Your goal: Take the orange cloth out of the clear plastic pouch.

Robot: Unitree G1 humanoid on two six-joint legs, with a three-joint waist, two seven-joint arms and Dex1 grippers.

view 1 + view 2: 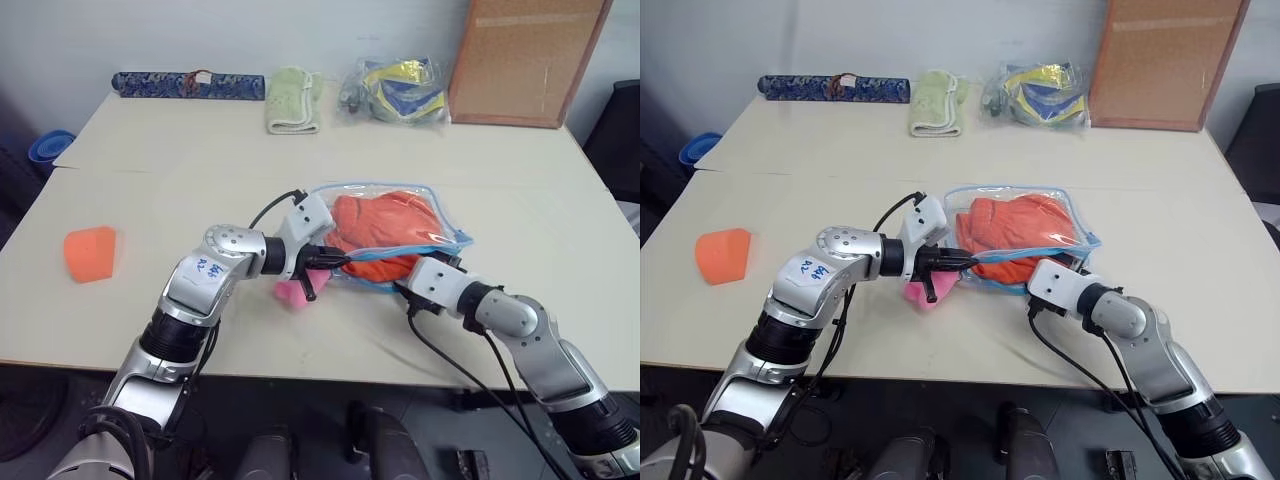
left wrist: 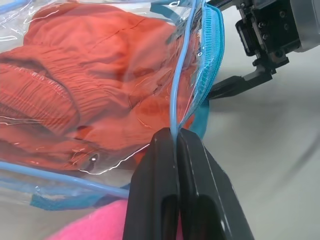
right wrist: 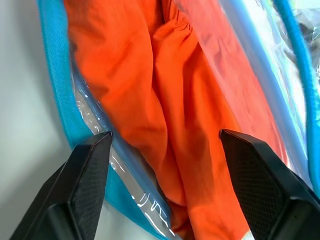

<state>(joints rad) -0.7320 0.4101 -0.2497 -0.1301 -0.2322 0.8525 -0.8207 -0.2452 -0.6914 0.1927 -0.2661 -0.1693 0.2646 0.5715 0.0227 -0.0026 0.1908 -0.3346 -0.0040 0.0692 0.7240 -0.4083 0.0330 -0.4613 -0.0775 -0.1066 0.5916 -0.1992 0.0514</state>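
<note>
The step in hand is opening up and reaching in: the left gripper [image 2: 176, 145] is pinched on the blue-edged rim of the clear plastic pouch [image 1: 445, 215], holding its mouth up, while the right gripper [image 3: 165, 145], fingers spread wide, faces the opening. The orange cloth [image 1: 385, 225] lies bunched inside the pouch, which rests near the middle of the tabletop [image 1: 200, 150], toward the front edge. Next, the right gripper likely needs to push deeper and close on a fold.

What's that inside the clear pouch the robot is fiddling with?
Inside the clear plastic pouch lies a crumpled orange cloth, filling most of it. Whether anything lies beneath the cloth cannot be seen; its folds cover the pouch's bottom.
</note>
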